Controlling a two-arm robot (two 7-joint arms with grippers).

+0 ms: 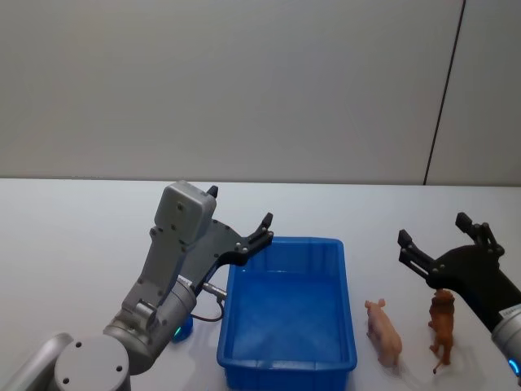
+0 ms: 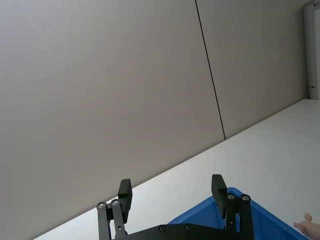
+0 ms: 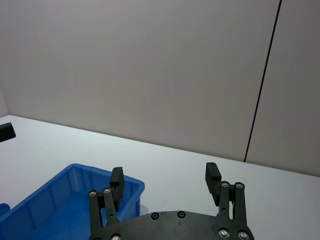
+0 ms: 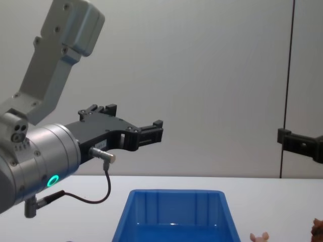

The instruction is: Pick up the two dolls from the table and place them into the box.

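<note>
The box [image 1: 285, 242] is sitting empty on the table [image 1: 81, 236], pig doll [image 1: 384, 332] and lion doll [image 1: 442, 324] standing beside; left gripper [image 1: 240, 205] and right gripper [image 1: 433, 228] are hovering released.

Box [image 1: 286, 362] interior: unobstructed from above. Left gripper [image 1: 241, 206] hangs near its far left corner. Pink doll [image 1: 384, 332] and brown doll [image 1: 442, 324] stand close together; a narrow tabletop [image 1: 361, 285] gap separates pink doll from box.
</note>
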